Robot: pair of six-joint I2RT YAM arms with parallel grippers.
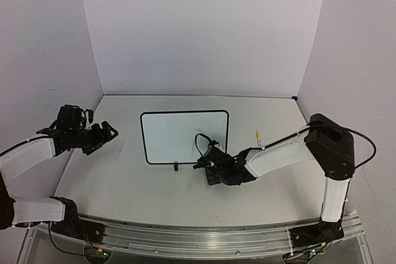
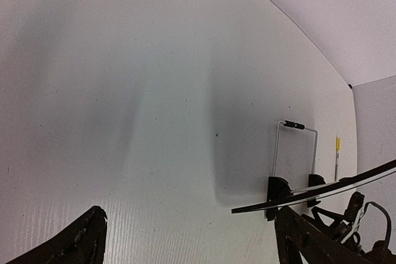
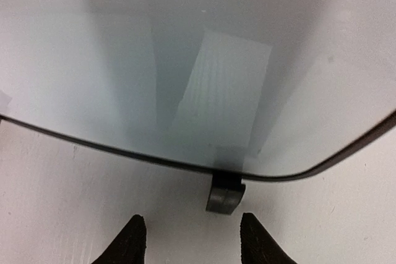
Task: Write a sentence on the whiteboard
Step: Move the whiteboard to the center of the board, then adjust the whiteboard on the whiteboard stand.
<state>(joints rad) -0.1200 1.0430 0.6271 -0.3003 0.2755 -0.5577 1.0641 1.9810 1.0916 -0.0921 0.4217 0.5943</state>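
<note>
Two black fingertips [image 3: 128, 243] of the right claw [image 3: 189, 245] stand apart with only bare table [image 3: 74, 202] between them, gripping nothing. Just past them at 12 o'clock sits a black foot [image 3: 224, 193] of the whiteboard [image 3: 204, 78], close but apart from both tips, and the board's black rim curves up toward 2 o'clock into a rounded corner. From above, this claw and its cable loop [image 1: 201, 141] cover the board's 5 o'clock corner, so the foot there is hidden; the other foot [image 1: 176, 166] shows at the 6 o'clock edge. The board stands upright at mid-table. A pen [image 1: 258, 138] with a yellow end rests at its 3 o'clock, near but not touching, beside the right arm's white forearm [image 1: 275, 156]. The left claw [image 2: 189, 227] hangs well apart at the board's 9 o'clock, its fingers spread wide and empty. Its camera catches the board edge-on at 4 o'clock, with a wire stand [image 2: 294, 125] behind it. Glare and grey reflections wash the white surface, and the sentence cannot be made out in any view.
</note>
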